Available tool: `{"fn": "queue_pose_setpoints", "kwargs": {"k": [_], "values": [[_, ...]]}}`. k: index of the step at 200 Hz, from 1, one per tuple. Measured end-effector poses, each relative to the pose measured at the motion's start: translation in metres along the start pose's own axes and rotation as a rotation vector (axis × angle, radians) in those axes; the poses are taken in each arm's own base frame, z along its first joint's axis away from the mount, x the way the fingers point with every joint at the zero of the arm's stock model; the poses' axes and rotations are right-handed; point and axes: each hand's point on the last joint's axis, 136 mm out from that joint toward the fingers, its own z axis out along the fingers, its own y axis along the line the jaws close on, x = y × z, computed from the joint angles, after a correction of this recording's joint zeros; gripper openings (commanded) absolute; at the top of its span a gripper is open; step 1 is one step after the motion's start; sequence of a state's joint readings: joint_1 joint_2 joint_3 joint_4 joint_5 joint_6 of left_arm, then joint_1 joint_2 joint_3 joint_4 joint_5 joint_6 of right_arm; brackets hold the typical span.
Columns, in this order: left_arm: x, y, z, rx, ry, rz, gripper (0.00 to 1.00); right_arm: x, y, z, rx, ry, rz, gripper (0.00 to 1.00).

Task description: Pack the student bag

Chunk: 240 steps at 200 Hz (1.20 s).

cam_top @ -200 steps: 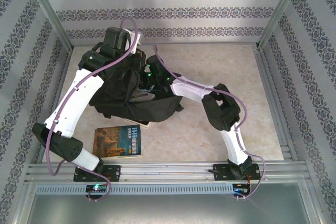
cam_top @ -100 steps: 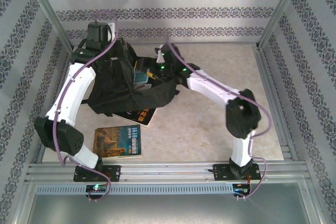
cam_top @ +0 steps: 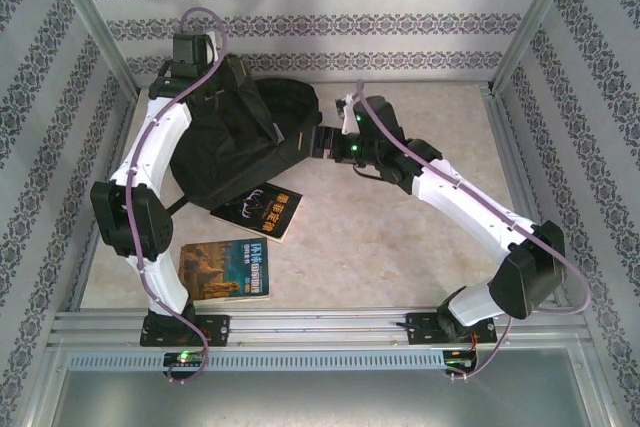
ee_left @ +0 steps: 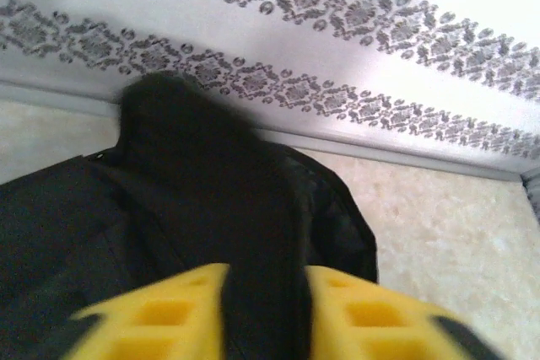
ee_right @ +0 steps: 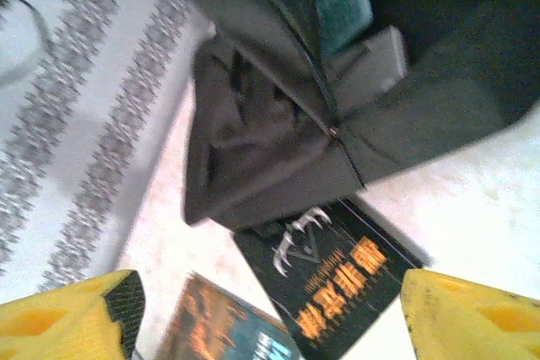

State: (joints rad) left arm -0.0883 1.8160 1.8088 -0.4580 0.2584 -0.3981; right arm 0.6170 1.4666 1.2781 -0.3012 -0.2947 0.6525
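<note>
At the back left, student bag (ee_left: 169, 208), within left pincer (ee_left: 266, 314)

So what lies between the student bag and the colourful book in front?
A black book with orange lettering, partly under the student bag, seen in the top view.

Bag (cam_top: 235, 142) far-L; tbl (cam_top: 385, 257) R side free

Student bag (cam_top: 238, 145): large, black, soft fabric; held up by the left gripper at the back left of the surface (cam_top: 400, 247), mouth gaping unzipped, books (ee_right: 344, 2) showing inside.
</note>
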Motion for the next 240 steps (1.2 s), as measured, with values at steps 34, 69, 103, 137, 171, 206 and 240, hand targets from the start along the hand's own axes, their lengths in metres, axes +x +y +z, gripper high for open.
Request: {"fn": "queue_pose_setpoints", "kwargs": {"k": [34, 69, 103, 137, 171, 206, 240], "values": [[0.049, 0.001, -0.041, 0.005, 0.065, -0.034, 0.66, 0.038, -0.026, 0.01, 0.058, 0.104, -0.028, 0.72], [0.1, 0.01, -0.126, -0.008, 0.039, -0.086, 0.73, 0.079, -0.015, 0.018, 0.019, 0.229, -0.09, 0.7], [0.187, 0.046, -0.155, -0.099, 0.135, -0.239, 0.84, 0.117, -0.036, 0.031, 0.064, 0.334, -0.077, 0.7], [0.308, 0.07, -0.14, -0.24, 0.446, -0.307, 0.89, 0.133, -0.06, 0.029, 0.143, 0.375, -0.055, 0.72], [0.371, 0.057, -0.147, -0.251, 0.606, -0.266, 0.92, 0.127, -0.077, 0.024, 0.203, 0.347, -0.045, 0.73], [0.404, 0.046, -0.132, -0.216, 0.69, -0.251, 0.92, 0.129, -0.099, 0.008, 0.257, 0.318, -0.017, 0.74], [0.417, 0.015, -0.099, -0.146, 0.781, -0.244, 0.93, 0.138, -0.116, 0.004, 0.291, 0.323, 0.011, 0.74]]}}
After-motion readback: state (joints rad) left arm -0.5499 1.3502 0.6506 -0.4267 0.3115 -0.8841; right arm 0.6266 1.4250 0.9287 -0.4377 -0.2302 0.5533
